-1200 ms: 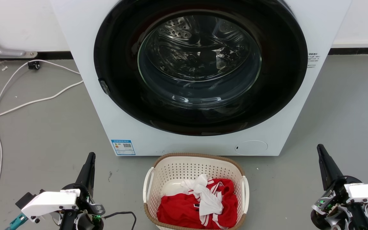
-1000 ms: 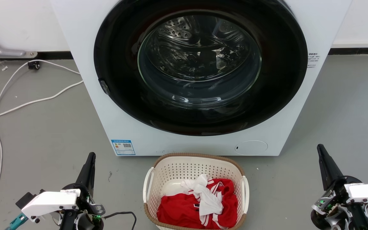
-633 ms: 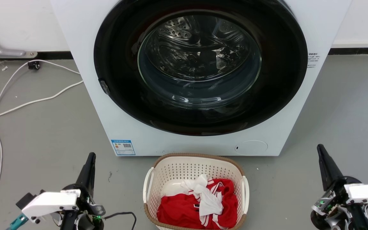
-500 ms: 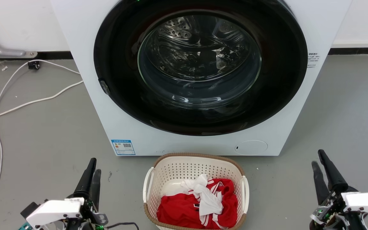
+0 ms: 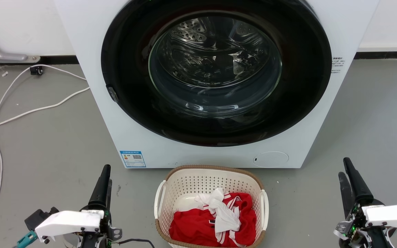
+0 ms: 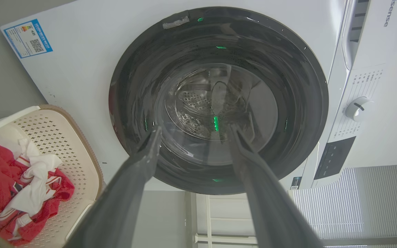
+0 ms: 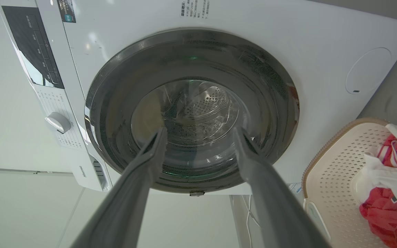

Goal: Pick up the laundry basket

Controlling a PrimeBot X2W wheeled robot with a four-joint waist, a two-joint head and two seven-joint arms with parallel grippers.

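Since the earlier pictures, we see both grippers go from fingers pressed together to fingers parted, and the left gripper [image 5: 107, 174] now stands a little closer to the basket. In the left wrist view, the left gripper [image 6: 195, 128] has its two long dark fingers spread with nothing between them. In the right wrist view, the right gripper [image 7: 200, 130] is likewise spread and empty. In the head view, the right gripper [image 5: 343, 167] sits at the lower right, fingers pointing up.

The cream-white perforated plastic laundry basket with a brown woven-look rim [image 5: 198, 182] stands on the grey floor [image 5: 47, 137] just in front of the white front-loading washing machine [image 5: 81, 34]. It is between the two grippers and well apart from each. We find red and white clothes [image 5: 212, 224] heaped inside it. The round black washer door with its glass window [image 5: 215, 69] faces us. A white cable [image 5: 29, 110] trails over the floor to the left.
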